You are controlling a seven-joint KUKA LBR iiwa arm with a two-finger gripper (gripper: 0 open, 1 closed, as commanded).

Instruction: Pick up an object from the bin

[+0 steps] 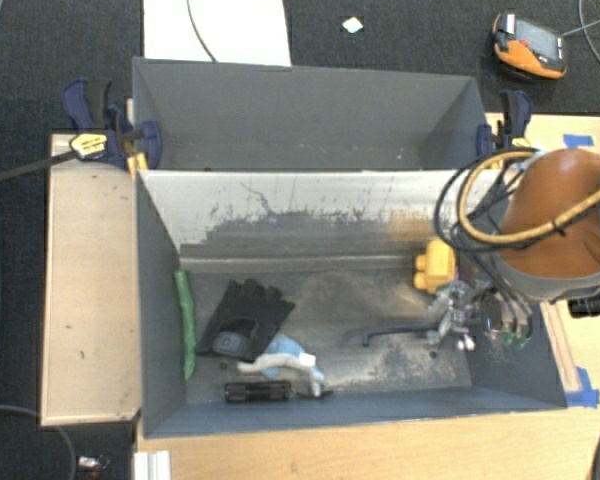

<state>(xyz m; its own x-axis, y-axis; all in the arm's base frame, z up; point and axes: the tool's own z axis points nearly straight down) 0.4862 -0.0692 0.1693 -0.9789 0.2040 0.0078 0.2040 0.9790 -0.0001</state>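
Gripper (452,323) sits low at the right end of the bin (300,118), under the arm's orange cover (565,218). We cannot tell whether it is open or closed, and we see nothing held in it. Closest candidates are the yellow block (435,265), just beside it toward the back wall, and a thin dark bent piece (390,336) flat on the floor, its right end near or touching the gripper; we can't say which. The rest lies well apart on the left: black glove-like thing (245,320), green stick (185,323) along the left wall, white-and-blue scrap (285,360) and black pen (260,392) near the front. We judge this as the approach or descent step, with the grasp not yet confirmed. The next move calls for settling on one of the two near items, centring over it, closing, then lifting clear. The flat thin piece looks harder to pinch than the block.
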